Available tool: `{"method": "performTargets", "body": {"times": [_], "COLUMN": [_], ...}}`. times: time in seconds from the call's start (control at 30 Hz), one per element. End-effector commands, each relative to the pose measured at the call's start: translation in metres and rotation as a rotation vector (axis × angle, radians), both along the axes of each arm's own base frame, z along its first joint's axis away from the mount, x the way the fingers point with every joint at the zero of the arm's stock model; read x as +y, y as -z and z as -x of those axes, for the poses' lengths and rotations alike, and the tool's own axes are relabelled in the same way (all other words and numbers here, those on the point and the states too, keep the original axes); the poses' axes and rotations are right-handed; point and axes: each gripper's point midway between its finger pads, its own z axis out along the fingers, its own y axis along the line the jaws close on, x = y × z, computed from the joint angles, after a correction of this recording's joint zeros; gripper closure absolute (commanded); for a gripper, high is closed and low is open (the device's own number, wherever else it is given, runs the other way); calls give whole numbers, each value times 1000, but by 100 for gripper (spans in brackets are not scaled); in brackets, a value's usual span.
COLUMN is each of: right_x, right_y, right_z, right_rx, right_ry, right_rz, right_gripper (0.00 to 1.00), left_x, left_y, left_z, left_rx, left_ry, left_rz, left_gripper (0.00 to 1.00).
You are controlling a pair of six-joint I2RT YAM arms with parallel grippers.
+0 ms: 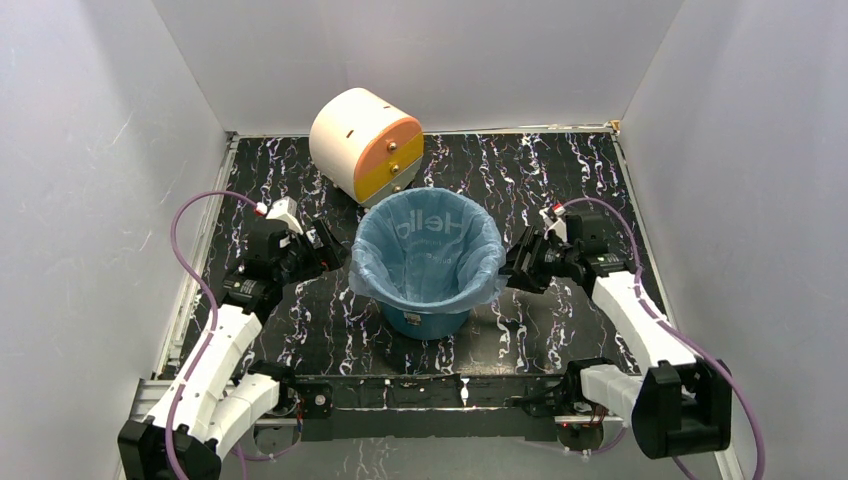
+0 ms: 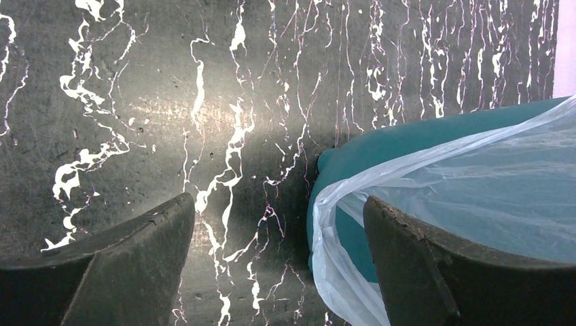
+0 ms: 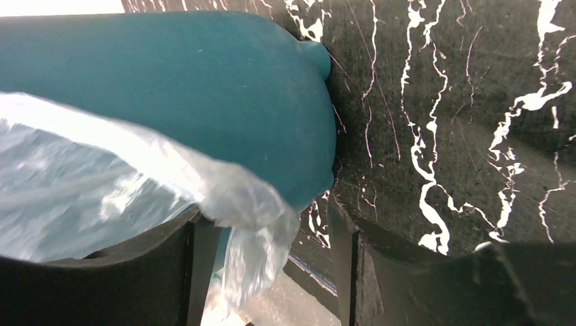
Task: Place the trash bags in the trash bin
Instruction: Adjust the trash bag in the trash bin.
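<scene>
The teal trash bin (image 1: pixel 430 322) stands upright at the table's middle. The pale blue trash bag (image 1: pixel 425 250) lines it, with "Hello" lettering on the inner far wall and its edge folded out over the rim. My left gripper (image 1: pixel 335 250) is open just left of the rim. In the left wrist view, that gripper (image 2: pixel 277 207) has one finger over bare table and the other over the bag (image 2: pixel 489 183) and bin (image 2: pixel 407 142). My right gripper (image 1: pixel 510 268) is at the right rim. Seen from its wrist, the gripper (image 3: pixel 266 217) straddles the bin (image 3: pixel 204 88); a loose bag flap (image 3: pixel 251 224) hangs in the gap, unpinched.
A cream and orange drum-shaped box (image 1: pixel 365 145) lies at the back, just behind the bin. The dark marbled table (image 1: pixel 560 180) is enclosed by white walls on three sides. A metal rail (image 1: pixel 400 390) with both arm bases runs along the near edge.
</scene>
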Motion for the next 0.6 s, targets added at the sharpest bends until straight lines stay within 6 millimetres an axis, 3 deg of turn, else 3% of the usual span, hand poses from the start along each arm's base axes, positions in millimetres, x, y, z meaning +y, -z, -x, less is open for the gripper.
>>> {"method": "performTargets", "body": {"times": [0.0,0.07,0.13,0.2,0.3,0.37,0.47,0.57], "right_x": [7,-3,-12,-25,-33,-39,-46,-38], "right_y": [5,16,14,-1,-43,-62,-71,-86], "right_z": [-3,-2,-4,-9,-19,-23,-26,-28], "right_rx": [-3,17,4,-59,-284,-366,-357,-367], "right_ry": [-72,-46,-12,55,124,168,215,182], "right_rz": [-25,49,109,174,177,185,211,173], "right_gripper": [36,38,30,20,10,9,11,14], "left_x": [-5,-4,-3,3,8,8,11,8], "left_y": [0,-2,-4,-8,-15,-23,-36,-45], "left_z": [0,0,0,3,6,6,4,1], "left_rx": [5,0,-7,8,7,-22,-61,-85], "left_ry": [29,25,19,3,-22,-23,-22,-1], "left_rz": [13,14,9,-17,-25,-23,-39,-39], "left_gripper": [9,9,9,9,9,9,8,8]}}
